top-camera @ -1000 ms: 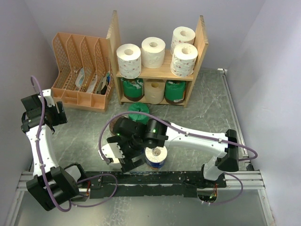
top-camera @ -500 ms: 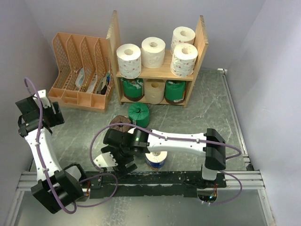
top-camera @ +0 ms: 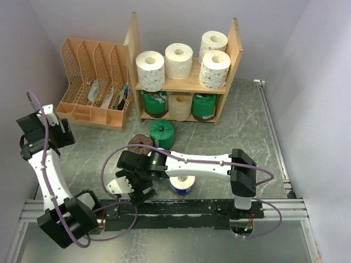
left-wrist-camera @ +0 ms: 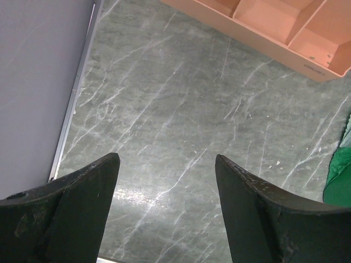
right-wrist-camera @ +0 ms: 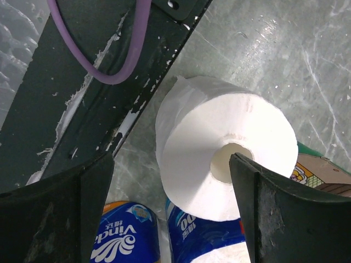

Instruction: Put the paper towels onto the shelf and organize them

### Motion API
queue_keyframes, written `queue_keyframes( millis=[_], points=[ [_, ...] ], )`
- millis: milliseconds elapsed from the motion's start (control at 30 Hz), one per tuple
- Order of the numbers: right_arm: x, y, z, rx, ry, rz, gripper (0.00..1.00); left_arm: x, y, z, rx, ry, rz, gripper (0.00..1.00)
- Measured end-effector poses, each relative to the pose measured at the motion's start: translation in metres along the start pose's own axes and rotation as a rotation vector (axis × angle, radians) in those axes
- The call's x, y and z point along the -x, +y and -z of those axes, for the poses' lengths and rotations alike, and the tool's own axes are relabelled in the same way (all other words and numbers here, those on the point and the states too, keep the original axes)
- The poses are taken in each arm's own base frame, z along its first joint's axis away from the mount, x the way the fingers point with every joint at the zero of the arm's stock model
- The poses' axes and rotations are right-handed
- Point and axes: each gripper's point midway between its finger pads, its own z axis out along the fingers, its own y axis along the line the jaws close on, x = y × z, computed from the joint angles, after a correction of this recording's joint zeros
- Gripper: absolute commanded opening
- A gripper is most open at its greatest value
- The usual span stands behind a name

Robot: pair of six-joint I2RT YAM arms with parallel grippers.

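Left gripper (left-wrist-camera: pixel 164 164) gapes released above the veined grey table (left-wrist-camera: pixel 164 82), near the slotted peach organizer (top-camera: pixel 93 82). Right gripper (right-wrist-camera: pixel 170 164) hangs spread and empty over a soft white roll (right-wrist-camera: pixel 219 148) beside the black rail (right-wrist-camera: pixel 71 82). The wooden shelf (top-camera: pixel 237 44) behind holds more rolls.

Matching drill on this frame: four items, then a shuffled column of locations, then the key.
Items
1. loose green-wrapped roll
2. cream roll
3. peach file organizer
4. blue-wrapped roll

Places
A. left of the shelf
B. lower tier, middle, between two green-wrapped rolls
C. by the black rail at the near edge
D. on the table, just in front of the shelf

Pairs: 1-D, 2-B, 3-A, 4-C
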Motion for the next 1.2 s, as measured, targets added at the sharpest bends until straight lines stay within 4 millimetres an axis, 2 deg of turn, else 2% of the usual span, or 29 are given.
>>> queue_keyframes(
  millis=[300, 633, 700, 867, 1133, 1200],
  points=[
    [-0.009, -0.01, 0.001, -0.025, 0.019, -0.005, 0.86, 0.0, -0.001, 0.0, -0.007, -0.002, -0.003, 0.82],
    [-0.018, -0.01, -0.015, 0.002, 0.048, -0.015, 0.79, 0.001, -0.002, 0.001, -0.01, -0.008, -0.004, 0.81],
    [-0.019, -0.01, -0.015, 0.001, 0.049, -0.015, 0.75, 0.001, -0.002, 0.001, -0.01, -0.008, -0.005, 0.81],
    [-0.02, -0.012, -0.015, -0.005, 0.055, -0.011, 0.5, 0.001, -0.002, 0.001, -0.01, -0.008, -0.005, 0.81],
    [-0.023, -0.013, -0.018, -0.001, 0.069, -0.016, 0.49, 0.001, -0.002, 0.0, -0.012, -0.004, -0.004, 0.81],
    [-0.023, -0.013, -0.017, -0.001, 0.069, -0.016, 0.44, 0.0, -0.002, 0.0, -0.012, -0.002, -0.005, 0.81]
  ],
)
